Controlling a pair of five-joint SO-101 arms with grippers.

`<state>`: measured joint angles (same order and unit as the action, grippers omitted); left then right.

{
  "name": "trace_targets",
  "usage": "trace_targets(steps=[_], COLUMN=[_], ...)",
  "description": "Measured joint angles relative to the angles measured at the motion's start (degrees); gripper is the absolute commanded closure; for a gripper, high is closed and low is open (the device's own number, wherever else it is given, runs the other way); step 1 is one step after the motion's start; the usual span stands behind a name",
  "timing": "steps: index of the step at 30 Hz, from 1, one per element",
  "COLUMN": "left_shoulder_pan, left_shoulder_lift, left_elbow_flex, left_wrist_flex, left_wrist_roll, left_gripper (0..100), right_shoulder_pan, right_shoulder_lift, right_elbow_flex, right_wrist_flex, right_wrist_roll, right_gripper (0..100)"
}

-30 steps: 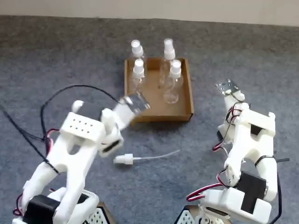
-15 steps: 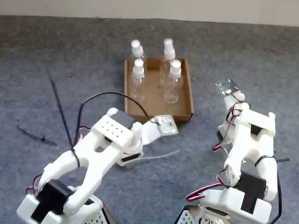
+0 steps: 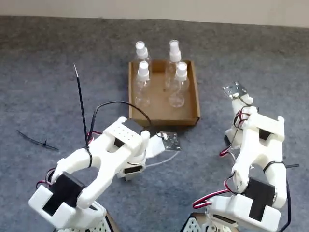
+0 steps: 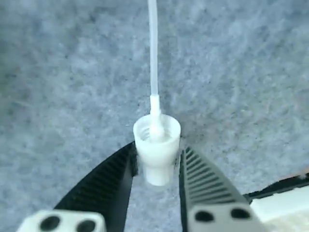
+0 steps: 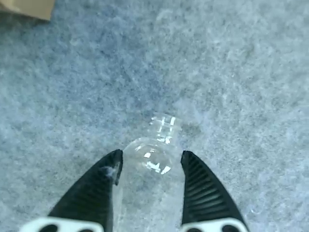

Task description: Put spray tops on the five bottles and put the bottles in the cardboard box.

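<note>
I'm pinching the spray top (image 4: 157, 137) by its hard cap with left gripper (image 4: 158, 151), not the bendy tube; right gripper (image 5: 150, 157) clamps the bottle (image 5: 153, 145), probably slick.

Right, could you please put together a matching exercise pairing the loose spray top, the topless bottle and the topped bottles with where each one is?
Things:
1. spray top
2. topless bottle
3. four topped bottles

Places:
A. upright in the cardboard box
B. on the carpet, between the fingers of the left end effector
C. between the fingers of the right end effector

Pairs: 1-B, 2-C, 3-A.
</note>
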<state>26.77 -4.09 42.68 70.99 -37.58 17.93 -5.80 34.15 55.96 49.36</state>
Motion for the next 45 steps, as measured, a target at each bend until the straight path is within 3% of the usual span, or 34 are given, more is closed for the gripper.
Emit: trace_targets(steps=[7, 14, 21, 25, 30, 37, 45], left_shoulder_pan=[0.0, -0.53, -12.4, -23.74, -31.82, -35.69, -38.07], left_shoulder_lift=[-7.38, -31.38, -53.01, -50.9, -39.3, -26.37, -13.01], left_elbow_flex=[0.44, 0.18, -11.78, -16.0, -16.44, -16.44, -16.44], left_wrist_flex=[2.46, 14.07, 24.35, 26.11, 23.47, 12.04, 4.75], left_wrist_roll=[-1.14, 0.09, 10.11, 16.7, 26.02, 39.47, 53.54], left_gripper=[98, 98, 98, 98, 98, 98, 98], right_shoulder_pan=[0.0, 0.0, 0.0, 0.0, 0.0, 0.0, 0.0], right_shoulder_lift=[0.0, 0.0, 0.0, 0.0, 0.0, 0.0, 0.0], right_elbow_flex=[0.0, 0.0, 0.0, 0.0, 0.0, 0.0, 0.0], right_wrist_flex=[0.0, 0.0, 0.0, 0.0, 0.0, 0.0, 0.0], right_wrist_roll=[0.0, 0.0, 0.0, 0.0, 0.0, 0.0, 0.0], right_gripper=[99.3, 99.3, 99.3, 99.3, 99.3, 99.3, 99.3])
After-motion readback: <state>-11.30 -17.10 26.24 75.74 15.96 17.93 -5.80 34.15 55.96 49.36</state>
